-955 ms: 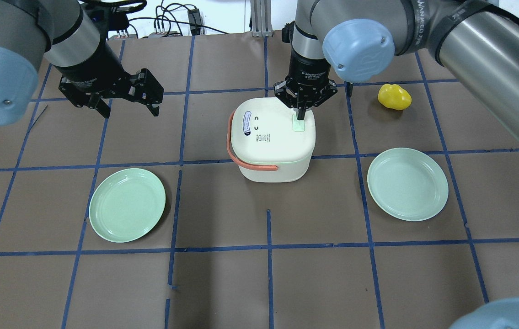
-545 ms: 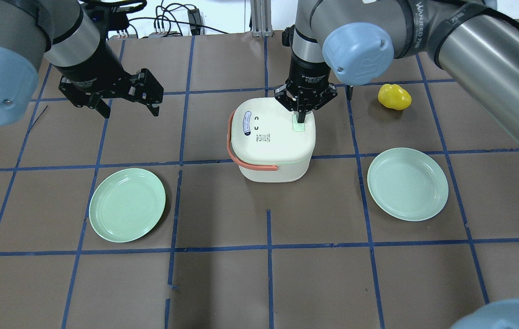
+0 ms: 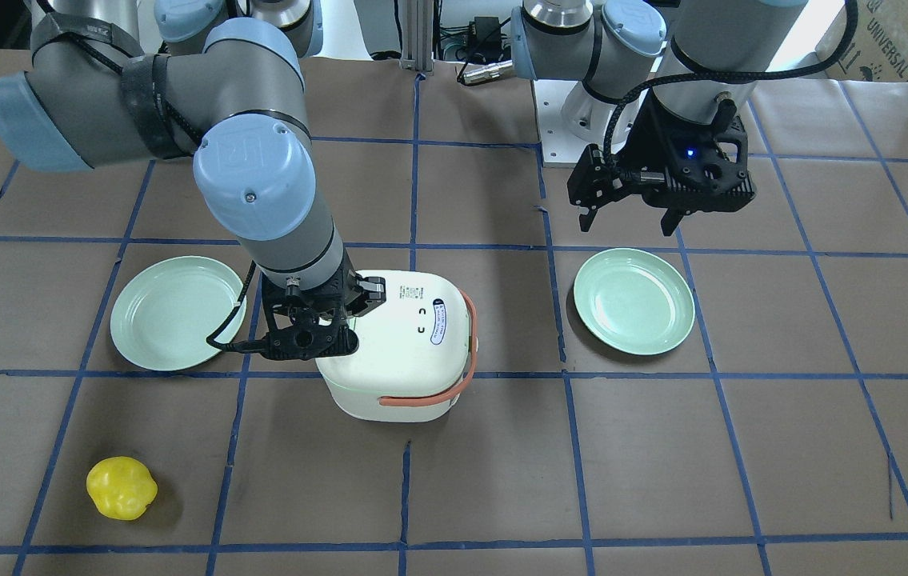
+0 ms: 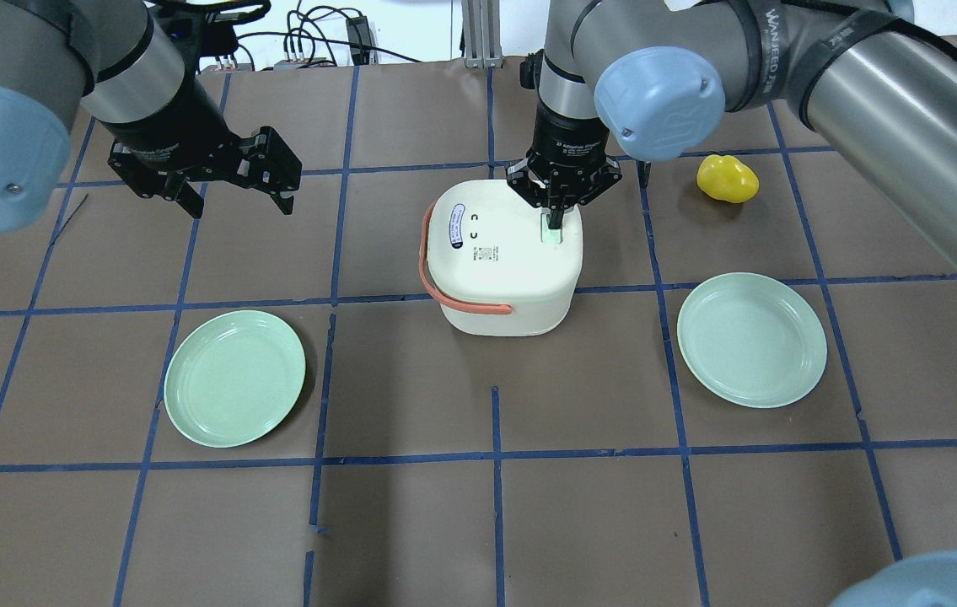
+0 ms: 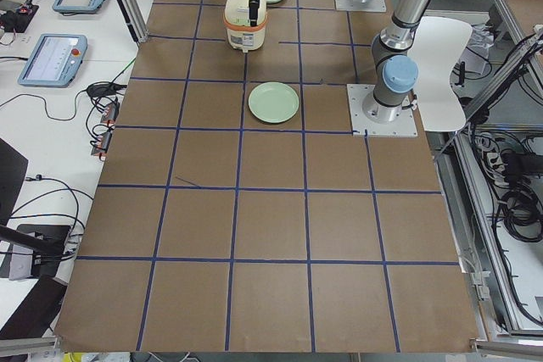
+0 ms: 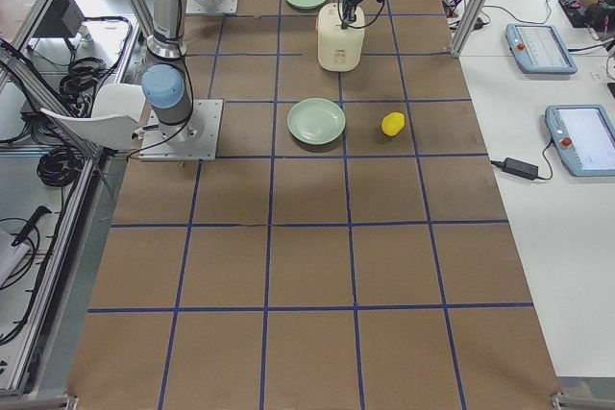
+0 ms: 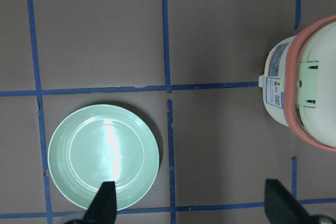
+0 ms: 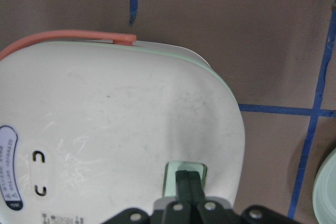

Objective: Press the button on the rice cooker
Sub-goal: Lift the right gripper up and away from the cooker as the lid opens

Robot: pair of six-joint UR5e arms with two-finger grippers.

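The white rice cooker (image 4: 499, 253) with an orange handle stands mid-table; it also shows in the front view (image 3: 406, 352). Its pale green button (image 4: 551, 237) sits on the lid's right side. My right gripper (image 4: 556, 222) points straight down, jaws shut, with its tips on the button. In the right wrist view the closed fingertips (image 8: 188, 179) rest in the button's recess (image 8: 171, 173). My left gripper (image 4: 238, 198) is open and empty, hovering far to the left of the cooker. It also shows in the front view (image 3: 628, 224) and the left wrist view (image 7: 191, 205).
One pale green plate (image 4: 235, 378) lies front left of the cooker, another (image 4: 752, 339) front right. A yellow pepper-like object (image 4: 727, 179) lies to the right of the right arm. Blue tape lines grid the brown table.
My right gripper has lowered slightly, bringing its shut tips down onto the green button. The left arm and the cooker have not moved.
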